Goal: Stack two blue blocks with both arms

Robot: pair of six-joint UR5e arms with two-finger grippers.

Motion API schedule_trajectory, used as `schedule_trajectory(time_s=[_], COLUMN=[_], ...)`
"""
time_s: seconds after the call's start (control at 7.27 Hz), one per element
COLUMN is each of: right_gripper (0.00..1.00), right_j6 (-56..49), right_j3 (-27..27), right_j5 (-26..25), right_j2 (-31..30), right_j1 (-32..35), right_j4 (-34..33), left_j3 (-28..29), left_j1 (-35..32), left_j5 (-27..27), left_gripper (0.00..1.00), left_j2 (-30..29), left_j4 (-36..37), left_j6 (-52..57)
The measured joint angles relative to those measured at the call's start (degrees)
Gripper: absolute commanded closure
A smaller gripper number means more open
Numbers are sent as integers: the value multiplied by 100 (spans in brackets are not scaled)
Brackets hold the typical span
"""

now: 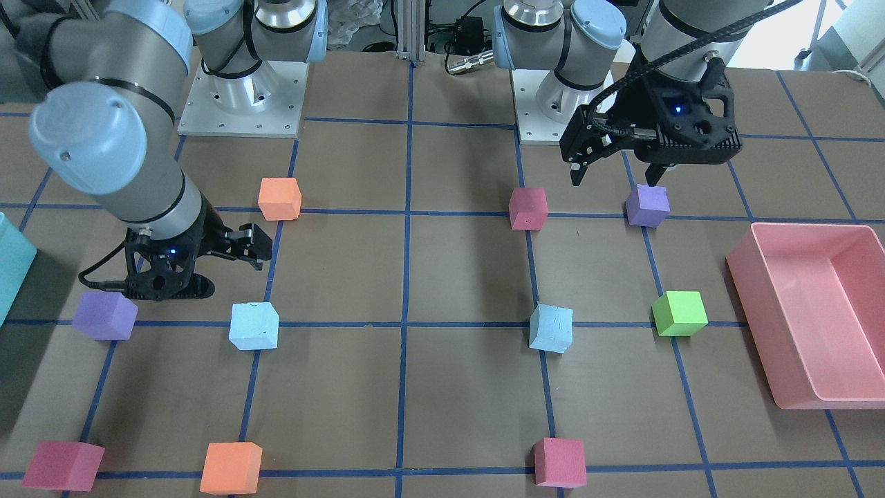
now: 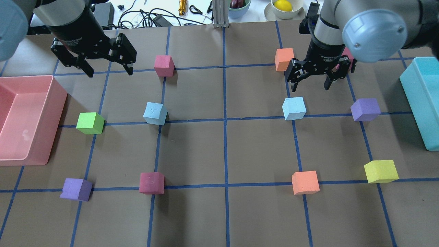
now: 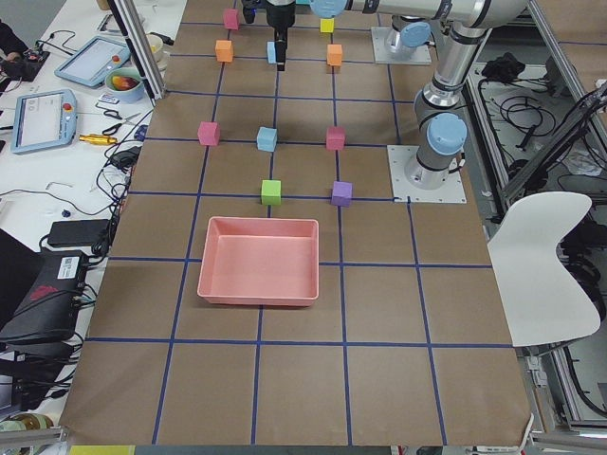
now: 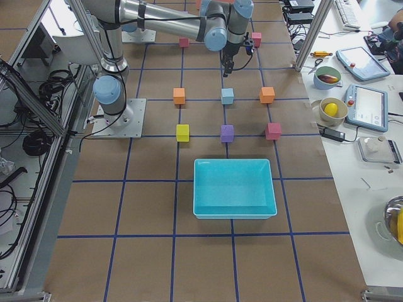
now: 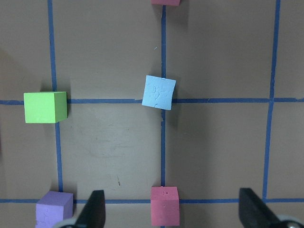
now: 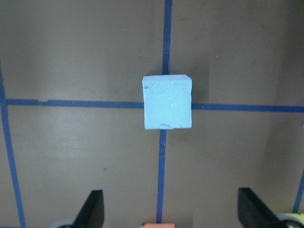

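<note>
The left fingers (image 2: 127, 63) are spread wide with nothing between them, and they hang high over the left half of the table (image 2: 226, 212), clear of every cube. Against the table's left edge sits a pink bin (image 2: 51, 103), and just beside it, toward the middle, a green cube (image 2: 90, 123) rests on a blue tape line. Further toward the middle along that line lies the left blue block (image 2: 155, 113), turned a little askew on a crossing of the tape, flat on the table and untouched. Across the centre line, the right blue block (image 2: 294, 108) sits square on another tape crossing in the right half, also flat and alone, well apart from the first. The right fingers (image 2: 295, 77) are likewise wide open and empty, pointing down above this block without touching it; the right wrist view shows the block centred between them. A purple cube (image 2: 365, 109) lies nearer the right edge, where a teal bin (image 2: 416, 99) stands.
</note>
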Motion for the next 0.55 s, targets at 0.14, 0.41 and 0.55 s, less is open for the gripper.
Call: schedule_trajectory(time_s=[0.14, 0.41, 0.55], right_gripper=[0, 0, 0], right_j6=[-23, -223, -275], right_j3=[59, 119, 131], right_j5=[-32, -49, -37], right_j2=[224, 535, 655], right_j1=[-4, -10, -12], right_j4=[-425, -702, -728], left_j3=[0, -6, -21], left_j1=[1, -4, -5], left_j5=[-2, -4, -2], left_gripper=[0, 0, 0], left_j2=[1, -1, -22], left_j4=[0, -5, -5], left_j6=[-5, -9, -16])
